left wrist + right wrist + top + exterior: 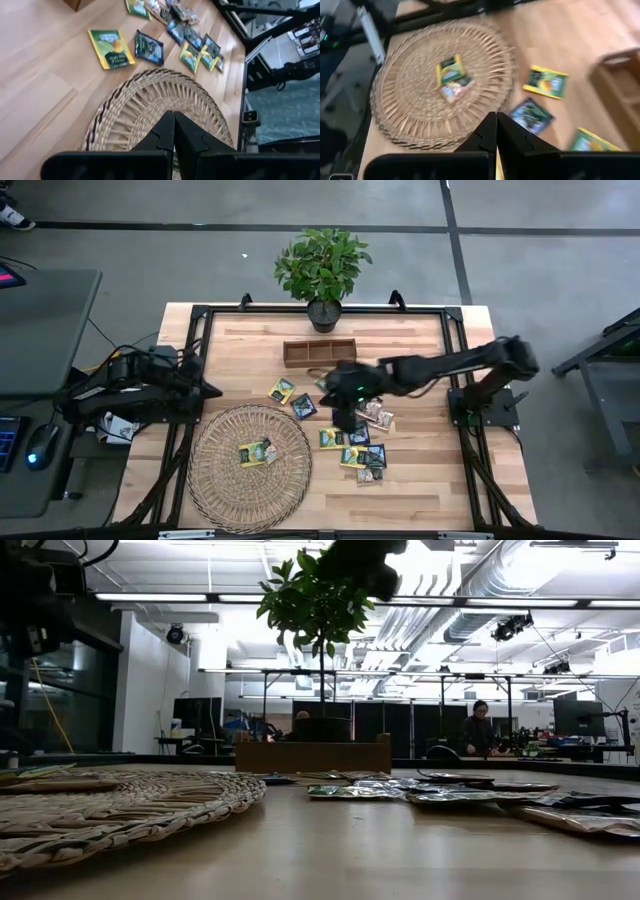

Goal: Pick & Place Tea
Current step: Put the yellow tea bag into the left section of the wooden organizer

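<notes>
Several tea sachets, yellow-green, dark and pale, lie flat and scattered on the wooden table [420, 490] right of the round wicker mat [250, 465]; among them are a yellow one [281, 390] and a dark one [303, 406]. Two more sachets [255, 452] lie on the mat's middle [451, 75]. My right gripper [340, 412] hovers shut above the loose sachets, holding nothing [496, 131]. My left gripper [205, 390] stays shut at the table's left edge, pointing over the mat [173, 131].
A small brown wooden tray [318, 352] stands at the table's far middle, with a potted plant [322, 270] behind it. A black frame [460, 330] runs round the table's edges. In the low view, people sit at desks in the room beyond.
</notes>
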{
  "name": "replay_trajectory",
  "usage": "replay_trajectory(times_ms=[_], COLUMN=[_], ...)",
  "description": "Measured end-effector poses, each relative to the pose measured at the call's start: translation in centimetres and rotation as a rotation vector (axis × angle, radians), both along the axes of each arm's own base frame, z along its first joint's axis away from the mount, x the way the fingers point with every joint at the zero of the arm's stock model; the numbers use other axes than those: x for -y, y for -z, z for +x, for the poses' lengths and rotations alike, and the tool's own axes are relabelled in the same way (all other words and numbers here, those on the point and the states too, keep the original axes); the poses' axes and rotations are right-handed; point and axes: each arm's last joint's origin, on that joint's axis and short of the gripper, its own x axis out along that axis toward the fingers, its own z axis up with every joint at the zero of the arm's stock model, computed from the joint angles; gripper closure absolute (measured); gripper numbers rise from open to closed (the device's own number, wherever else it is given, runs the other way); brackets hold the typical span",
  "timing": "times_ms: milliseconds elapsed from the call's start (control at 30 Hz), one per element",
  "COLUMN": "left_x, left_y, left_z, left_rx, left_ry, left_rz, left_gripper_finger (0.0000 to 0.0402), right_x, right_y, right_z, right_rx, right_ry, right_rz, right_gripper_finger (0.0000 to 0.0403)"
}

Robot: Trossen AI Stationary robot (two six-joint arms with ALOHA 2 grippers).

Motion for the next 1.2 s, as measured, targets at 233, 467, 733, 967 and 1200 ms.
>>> replay_trajectory(times_ms=[233,467,733,967,1200], left_x=[0.2,0.1,-0.5,0.6,2.2], left_y=[0.2,-0.5,-1.1,-0.7,0.4], left_z=[-0.1,0.8,4.5,5.7,5.3], left_rx=[-0.02,0.037,0.03,-0.055,-0.246], left_ry=[0.042,0.05,0.126,0.202,0.138], left_rz=[-0.079,-0.092,-0.027,-0.06,-0.091], left_gripper_finger=[0.0401,0.0401,0.0401,0.0401,0.0401], right_x=[-1.0,-0.2,1.3,1.7,1.8], right_y=[1.8,1.8,1.8,2.1,4.5], right_z=[3.5,2.6,2.0,2.2,3.5], right_rx=[-0.046,-0.092,-0.134,-0.147,-0.045], right_ry=[-0.069,-0.051,-0.044,-0.035,0.002], right_rz=[0.058,0.044,0.035,0.063,0.278], right_gripper_finger=[0.0401,0.0401,0.0401,0.0401,0.0401])
